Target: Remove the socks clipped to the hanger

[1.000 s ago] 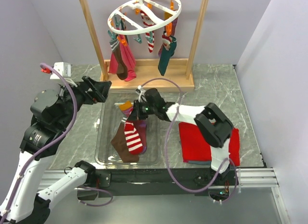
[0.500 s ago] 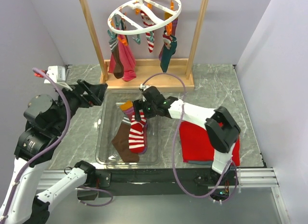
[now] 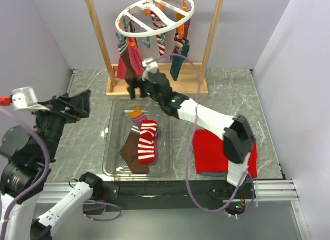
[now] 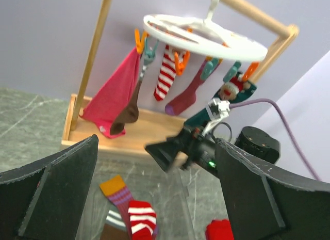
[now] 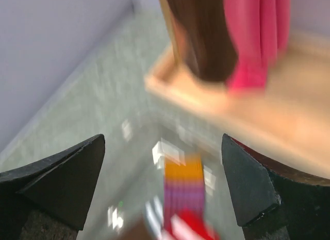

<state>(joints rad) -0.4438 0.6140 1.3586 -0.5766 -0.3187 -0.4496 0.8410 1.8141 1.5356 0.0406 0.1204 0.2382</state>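
Jaws wide and empty, the right gripper (image 3: 136, 86) is lining up on the brown sock (image 5: 203, 38) clipped to the hanger (image 4: 206, 36) at twelve o'clock; the left gripper (image 3: 78, 103), equally wide, is standing clear at nine.

no readable text, labels, brand names or numbers in any view

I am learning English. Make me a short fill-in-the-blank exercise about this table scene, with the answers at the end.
The striped sock in the clear tray is red and ____.
The folded cloth beside the tray is ____.
The right hand is ____, not shut, and holds nothing.
The white ring hanger hangs from a ____ frame.
Answers: white; red; open; wooden.
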